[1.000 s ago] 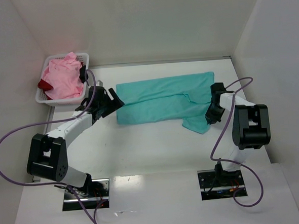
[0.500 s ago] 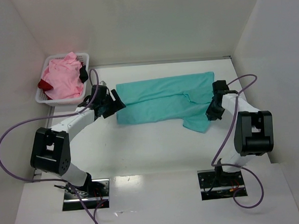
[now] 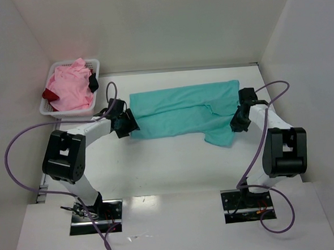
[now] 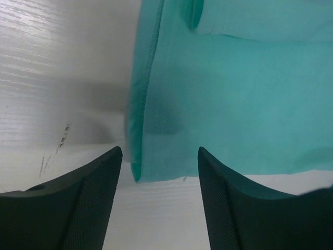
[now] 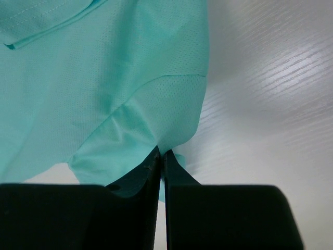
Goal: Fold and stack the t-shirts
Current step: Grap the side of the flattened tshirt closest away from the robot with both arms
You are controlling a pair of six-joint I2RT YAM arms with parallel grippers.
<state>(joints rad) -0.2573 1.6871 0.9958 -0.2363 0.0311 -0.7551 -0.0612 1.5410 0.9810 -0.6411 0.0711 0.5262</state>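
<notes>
Top external view shows the teal t-shirt [image 3: 183, 110] lying flat on the far half of the table [image 3: 169, 164]. It is spread long from left to right, between the two arms. One part of it is folded over the rest, so a line runs across its middle. At its near right corner a loose flap sticks out toward the arms.

The pink t-shirt [image 3: 68, 88] is not on the table top. It sits in a crumpled heap in the white basket [image 3: 95, 64] at the far left corner, well apart from the teal one. The dark red t-shirt [image 3: 49, 95] peeks out from under the pink one at the left side of the basket. Only a small bit of it shows.

The left gripper [image 3: 128, 123] is down low at the near left corner of the teal t-shirt. In the left wrist view its two black fingers [image 4: 88, 203] stand wide apart. The corner of the cloth lies between them, and they are not squeezing it.

The right gripper [image 3: 236, 123] is at the right end of the teal t-shirt, just above the loose flap. In the right wrist view its fingers [image 5: 130, 213] are pressed close together, and a bit of the teal cloth is pinched at their tips. The cloth wrinkles where they hold it.

A purple cable [image 3: 15, 151] loops off each arm. White walls [image 3: 167, 28] stand around the table.
</notes>
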